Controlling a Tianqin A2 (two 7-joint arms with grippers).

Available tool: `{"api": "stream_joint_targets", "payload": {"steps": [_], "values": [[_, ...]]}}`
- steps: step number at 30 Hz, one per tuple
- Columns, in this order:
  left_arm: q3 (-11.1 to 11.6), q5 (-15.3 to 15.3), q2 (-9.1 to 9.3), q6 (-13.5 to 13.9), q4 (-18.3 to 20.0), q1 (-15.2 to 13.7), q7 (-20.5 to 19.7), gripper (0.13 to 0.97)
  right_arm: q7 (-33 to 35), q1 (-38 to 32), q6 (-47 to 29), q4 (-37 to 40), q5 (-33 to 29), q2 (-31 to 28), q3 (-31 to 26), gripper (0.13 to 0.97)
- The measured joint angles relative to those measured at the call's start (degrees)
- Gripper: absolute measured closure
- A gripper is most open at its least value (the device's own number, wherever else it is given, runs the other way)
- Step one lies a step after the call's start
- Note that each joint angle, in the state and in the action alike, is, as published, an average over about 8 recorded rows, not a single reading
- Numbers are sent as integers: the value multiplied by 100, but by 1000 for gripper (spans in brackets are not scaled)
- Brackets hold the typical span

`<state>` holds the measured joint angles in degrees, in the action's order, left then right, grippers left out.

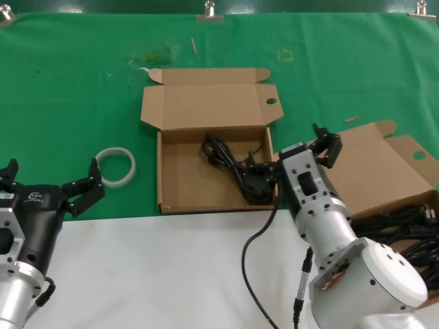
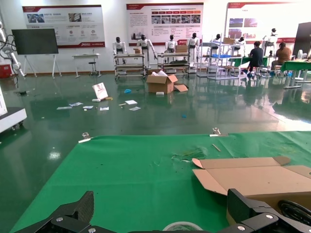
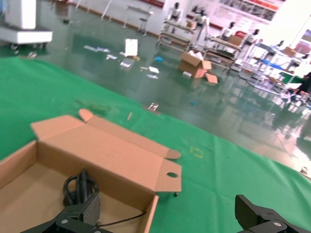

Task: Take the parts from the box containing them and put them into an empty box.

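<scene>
**A:** Head view: where is the black coiled power cable (image 1: 240,171) found?

**B:** It is seen in the shallow brown corrugated cardboard box (image 1: 180,179) at frame centre; more glossy cable bundles (image 1: 405,229) are heaped in the second brown cardboard box (image 1: 374,171) at lower right.

**A:** And the right gripper (image 1: 312,159)?

**B:** It is held spread above the centre box's right wall, judged to be a release pose. The left gripper (image 1: 51,185) is parked open at lower left, near a white plastic ring (image 1: 115,166) on the green cloth (image 1: 68,89).

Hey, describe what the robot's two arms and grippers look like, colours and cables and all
The left gripper has black toothed fingers on a black housing with small white lettering, joining a silver cylinder. The right gripper has black fingers on a silver-grey body with a black panel and screws; a black cable hangs beside its white-capped joint.
</scene>
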<state>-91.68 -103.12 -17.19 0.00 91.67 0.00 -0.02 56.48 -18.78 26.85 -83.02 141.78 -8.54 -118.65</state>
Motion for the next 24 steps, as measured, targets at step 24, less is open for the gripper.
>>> {"api": "stream_joint_targets", "payload": {"steps": [24], "values": [[0, 0, 0, 0, 0, 0, 3, 132, -2553, 849, -1214, -391, -1747, 0, 1218, 129]]}}
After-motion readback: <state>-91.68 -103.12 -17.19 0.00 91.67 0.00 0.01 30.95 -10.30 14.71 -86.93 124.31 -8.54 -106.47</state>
